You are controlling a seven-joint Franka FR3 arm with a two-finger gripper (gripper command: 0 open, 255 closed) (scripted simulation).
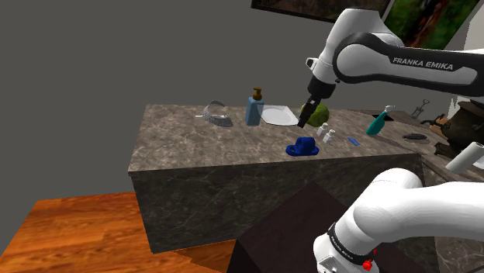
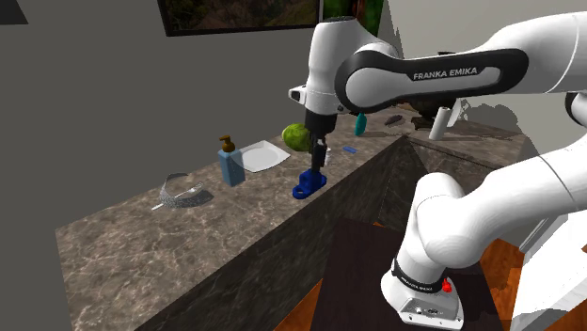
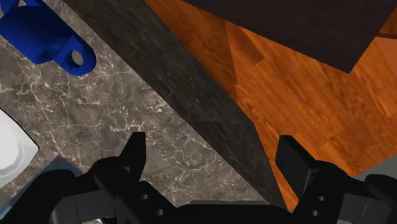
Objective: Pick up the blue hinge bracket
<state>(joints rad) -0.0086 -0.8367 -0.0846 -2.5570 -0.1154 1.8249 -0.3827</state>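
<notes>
Two containers, bottle (image 1: 254, 108) and plate (image 1: 278, 116), stand near gripper (image 1: 305, 122); fingers (image 3: 132, 156) wide apart, empty, above counter (image 1: 194, 139) edge, blue bracket (image 1: 302, 147) just beside.

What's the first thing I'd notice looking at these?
The big white robot arm, stretching over the dark stone counter. Next comes the bright blue bracket lying near the counter's front edge, with the black claw hanging open near it, not touching.

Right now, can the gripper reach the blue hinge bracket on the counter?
Probably yes: the open gripper hangs above the blue hinge bracket with nothing between them, though not centred over it.
</notes>
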